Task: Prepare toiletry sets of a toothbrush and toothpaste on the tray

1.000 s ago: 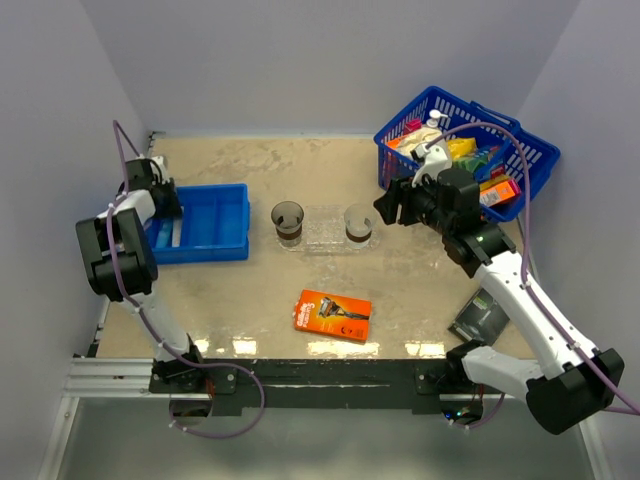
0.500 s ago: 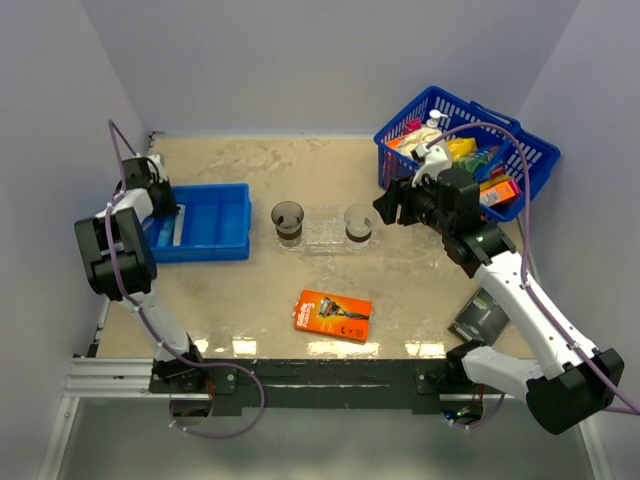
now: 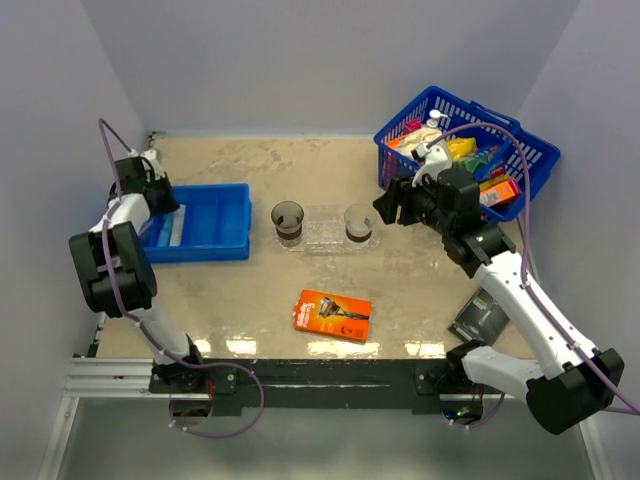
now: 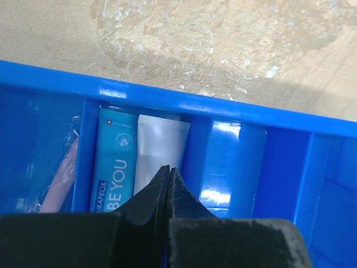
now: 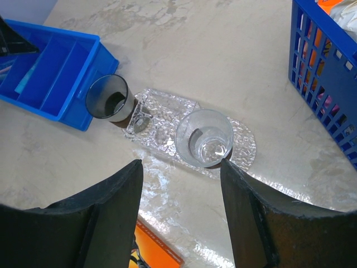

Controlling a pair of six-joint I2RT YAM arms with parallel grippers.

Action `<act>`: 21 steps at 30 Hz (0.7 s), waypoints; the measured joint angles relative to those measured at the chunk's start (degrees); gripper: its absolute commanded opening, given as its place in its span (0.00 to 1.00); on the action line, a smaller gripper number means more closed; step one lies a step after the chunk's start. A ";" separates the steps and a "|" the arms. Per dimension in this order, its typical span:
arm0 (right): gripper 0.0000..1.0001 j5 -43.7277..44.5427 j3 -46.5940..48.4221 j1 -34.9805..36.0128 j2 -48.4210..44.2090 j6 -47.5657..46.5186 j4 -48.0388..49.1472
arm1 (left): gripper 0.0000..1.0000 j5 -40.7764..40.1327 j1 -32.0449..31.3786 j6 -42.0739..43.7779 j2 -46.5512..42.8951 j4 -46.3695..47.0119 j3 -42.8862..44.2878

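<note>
The clear tray lies mid-table with a dark cup at its left end and a clear cup on its right end. In the left wrist view a blue "BE YOU" toothpaste tube and a white tube lie side by side in a compartment of the blue bin. A pinkish wrapped toothbrush lies one compartment to the left. My left gripper is shut and empty, just above the white tube. My right gripper is open and empty, hovering near the clear cup.
The blue compartment bin sits at the left. A blue wire basket full of packs stands at the back right. An orange razor pack lies near the front middle. A dark packet lies at the front right.
My left gripper has risen a little over the bin's left end. The right arm, the cups and the tray have not moved.
</note>
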 measured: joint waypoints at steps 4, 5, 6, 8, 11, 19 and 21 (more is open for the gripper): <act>0.60 0.02 0.00 0.00 0.00 0.17 0.02 | 0.00 0.28 0.09 -0.13 -3.15 0.83 -1.92; 0.60 0.00 0.00 0.00 0.00 0.17 0.02 | 0.00 0.26 0.09 -0.13 -3.67 0.94 -2.16; 0.60 0.02 -0.04 0.00 0.00 0.20 0.02 | 0.00 0.17 0.09 -0.13 -4.17 1.22 -2.43; 0.60 0.02 -0.22 0.00 -0.02 0.22 0.00 | 0.06 0.09 0.09 -0.13 -4.57 1.62 -2.58; 0.60 0.02 -0.57 0.00 -0.13 0.37 0.00 | 0.20 -0.11 0.11 -0.33 -4.20 1.95 -2.54; 0.60 0.04 -0.85 0.00 -0.83 0.59 -0.17 | 0.38 -0.74 1.38 -1.36 3.65 2.29 -0.39; 0.60 0.04 -0.85 0.00 -1.36 0.61 -0.24 | 0.40 -0.66 1.64 -1.49 4.68 2.49 -0.42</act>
